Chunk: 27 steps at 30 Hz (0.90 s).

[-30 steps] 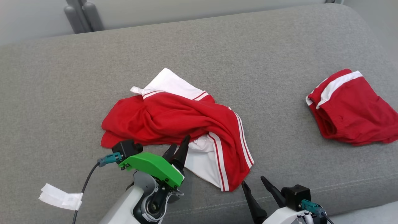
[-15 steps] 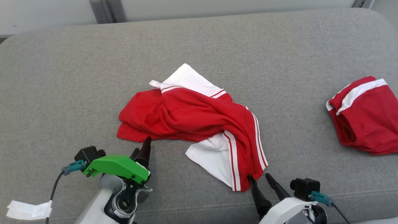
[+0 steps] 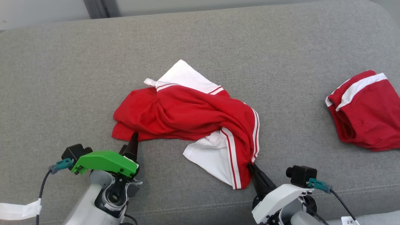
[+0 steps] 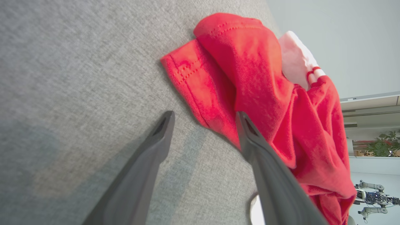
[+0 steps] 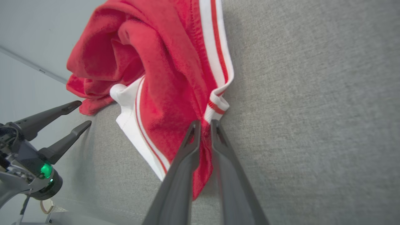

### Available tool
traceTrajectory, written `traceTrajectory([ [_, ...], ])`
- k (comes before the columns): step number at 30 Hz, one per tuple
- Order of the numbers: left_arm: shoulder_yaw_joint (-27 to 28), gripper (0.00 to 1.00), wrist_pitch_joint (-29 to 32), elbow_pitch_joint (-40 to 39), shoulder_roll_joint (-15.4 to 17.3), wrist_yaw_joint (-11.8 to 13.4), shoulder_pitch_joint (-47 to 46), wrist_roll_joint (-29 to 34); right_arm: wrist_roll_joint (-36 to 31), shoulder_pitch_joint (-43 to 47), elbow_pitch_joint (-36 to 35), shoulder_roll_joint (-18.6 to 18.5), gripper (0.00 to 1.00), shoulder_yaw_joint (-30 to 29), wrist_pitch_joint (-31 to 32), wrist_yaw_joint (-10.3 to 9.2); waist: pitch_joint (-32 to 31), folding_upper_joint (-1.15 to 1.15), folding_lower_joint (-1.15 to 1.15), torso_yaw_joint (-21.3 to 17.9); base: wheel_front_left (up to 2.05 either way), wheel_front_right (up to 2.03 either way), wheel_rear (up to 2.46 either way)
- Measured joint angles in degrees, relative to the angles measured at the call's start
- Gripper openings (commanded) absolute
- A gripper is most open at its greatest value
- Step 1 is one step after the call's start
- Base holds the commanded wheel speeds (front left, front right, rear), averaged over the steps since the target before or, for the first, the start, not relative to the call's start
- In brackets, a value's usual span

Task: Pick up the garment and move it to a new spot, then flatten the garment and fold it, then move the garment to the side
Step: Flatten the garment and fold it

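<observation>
- Because the garment (image 3: 187,115) lies crumpled on the grey sofa (image 3: 297,47), you take it at one corner.
- Your right gripper (image 5: 204,125): jaws pinch the striped hem.
- Your left gripper (image 4: 203,117): jaws spread astride the red hem, ready to close.

The garment (image 3: 187,115) is bright red with white panels and red-and-white striped trim. The sofa (image 3: 62,78) is heathered grey. A second garment (image 3: 365,118) is red with a white band. The wrist cover (image 3: 104,162) is green; the fingers (image 4: 147,168) are dark grey.
</observation>
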Motion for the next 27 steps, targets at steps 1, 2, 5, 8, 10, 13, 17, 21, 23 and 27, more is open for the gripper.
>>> traceTrajectory([
  [1,0.11,1.0,-0.01,0.44,-0.01,-0.02,-0.3,0.0,0.25,-0.38,0.07,0.0,0.0,0.19,0.0,0.01,0.08,0.0,0.0,-0.04,0.0,0.0,0.0],
  [2,0.21,1.0,-0.07,0.97,-0.05,-0.29,-0.6,0.0,0.66,-0.71,0.1,-0.01,0.0,0.35,0.0,0.09,0.13,0.0,0.0,-0.08,0.0,0.0,0.0],
  [5,0.78,1.0,-0.36,1.88,-0.1,-0.93,-1.12,-0.02,2.69,-1.48,-0.14,-0.01,0.0,0.54,-0.03,0.58,0.19,0.0,0.0,-0.14,0.0,0.0,0.0],
  [8,1.26,1.0,-0.62,2.79,-0.27,-1.85,-1.14,-0.42,3.97,-2.53,-0.93,-0.09,0.0,0.68,-0.04,1.01,0.16,0.0,0.0,-0.28,0.0,0.0,0.0],
  [10,1.31,1.0,-0.78,3.32,-0.36,-2.3,-1.14,-0.83,3.96,-3.24,-1.6,-0.12,0.0,0.81,-0.04,1.02,-0.01,0.0,0.0,-0.38,0.0,0.0,0.0],
  [13,1.3,1.0,-1.09,4.61,-0.52,-3.05,-1.14,-1.37,3.88,-3.99,-2.64,-0.15,0.0,0.92,-0.05,1.48,-0.19,0.0,0.0,-0.36,0.0,0.0,0.0],
  [17,1.46,1.0,-1.51,6.25,-1.24,-3.8,-1.14,-1.74,4.12,-5.77,-8.81,-0.24,0.0,0.97,-0.48,2.96,-0.78,0.0,0.0,-0.07,0.0,0.0,0.0],
  [21,1.7,1.0,-1.78,7.11,-1.59,-4.39,-1.14,-2.31,3.47,-9.52,-12.92,-0.22,0.0,0.96,-0.54,3.54,-1.2,0.0,0.0,-0.06,0.0,0.0,0.0],
  [23,1.78,1.0,-1.86,7.73,-1.89,-4.55,-1.14,-2.59,2.33,-12.2,-14.67,-0.27,0.0,0.56,-0.54,3.52,-1.51,0.0,0.0,-0.09,0.0,0.0,0.0],
  [27,1.54,1.0,-1.87,8.81,-2.44,-5.55,-1.16,-2.66,2.25,-15.21,-18.2,-1.03,0.0,-0.27,0.99,3.5,-2.08,0.0,0.0,0.14,0.0,0.0,0.0],
])
